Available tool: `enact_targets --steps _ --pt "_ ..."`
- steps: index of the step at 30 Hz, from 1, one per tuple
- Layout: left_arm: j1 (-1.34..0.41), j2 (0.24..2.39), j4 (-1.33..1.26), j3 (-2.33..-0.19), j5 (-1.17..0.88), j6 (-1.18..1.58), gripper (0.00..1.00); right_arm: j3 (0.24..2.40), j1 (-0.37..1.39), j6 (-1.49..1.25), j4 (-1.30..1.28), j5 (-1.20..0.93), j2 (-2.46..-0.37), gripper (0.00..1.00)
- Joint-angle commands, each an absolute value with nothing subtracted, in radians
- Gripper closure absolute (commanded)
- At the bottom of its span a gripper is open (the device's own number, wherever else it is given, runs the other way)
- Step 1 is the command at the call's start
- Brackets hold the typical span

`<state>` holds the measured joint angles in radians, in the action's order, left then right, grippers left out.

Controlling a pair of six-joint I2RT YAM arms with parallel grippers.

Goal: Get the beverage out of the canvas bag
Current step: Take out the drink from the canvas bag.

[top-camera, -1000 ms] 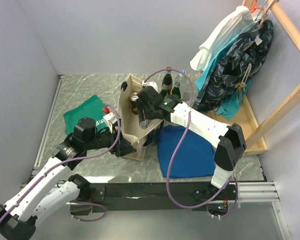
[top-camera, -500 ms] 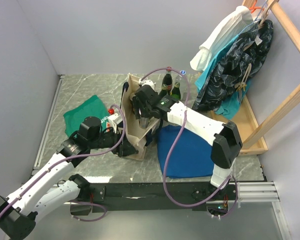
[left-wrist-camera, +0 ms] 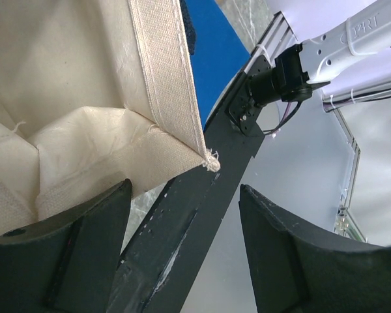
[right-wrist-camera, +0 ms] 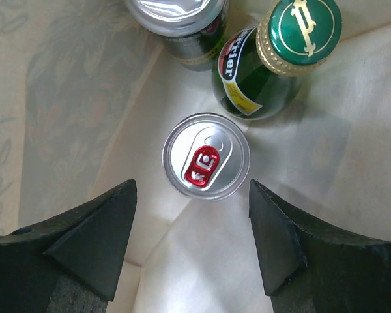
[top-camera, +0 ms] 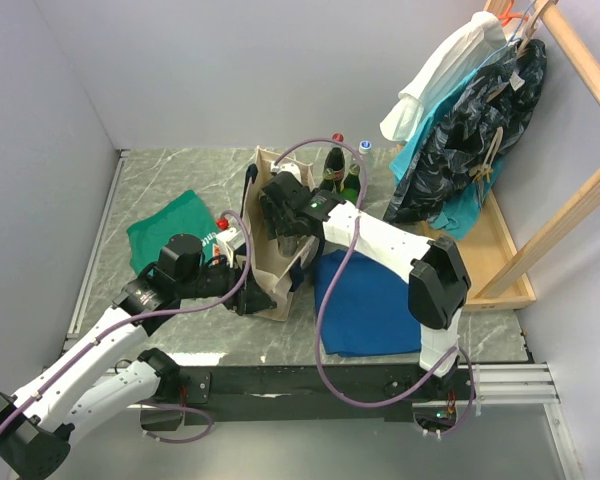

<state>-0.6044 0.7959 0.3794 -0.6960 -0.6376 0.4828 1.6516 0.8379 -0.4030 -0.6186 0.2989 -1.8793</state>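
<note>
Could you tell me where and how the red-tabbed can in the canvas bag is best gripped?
Probably by its round side wall just below the rim, coming straight down from above. The can stands upright, the right end effector is open astride it, and the green bottle crowds only another side.

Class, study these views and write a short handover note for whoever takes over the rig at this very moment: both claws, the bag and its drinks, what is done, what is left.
Left claw: open, jaws apart at a near corner of the canvas bag.
Right claw: open, inside the bag's opening, directly above a silver can with a red tab, not yet closed on it.
Also in the bag: a green bottle and a second can.
Done: right claw lined up over the can.
Left: close on the can, lift it out, set it down outside the bag.
</note>
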Motion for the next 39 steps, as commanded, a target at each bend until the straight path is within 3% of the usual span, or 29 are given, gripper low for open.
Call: enact_targets --steps 1,30,36,39 --pt "-0.623 0.804 0.465 -0.703 -0.658 0.477 0.27 1.704 0.824 -0.394 -0.594 0.324 -1.905 0.24" --pt "-0.626 0.796 0.459 -0.699 -0.647 0.483 0.27 1.804 0.805 -0.408 -0.653 0.319 -2.011 0.27" --pt "-0.626 0.796 0.460 -0.699 -0.644 0.485 0.27 1.822 0.805 -0.403 -0.672 0.316 -2.022 0.35" --pt "-0.626 0.798 0.459 -0.698 -0.646 0.483 0.27 1.835 0.805 -0.403 -0.693 0.310 -2.034 0.32"
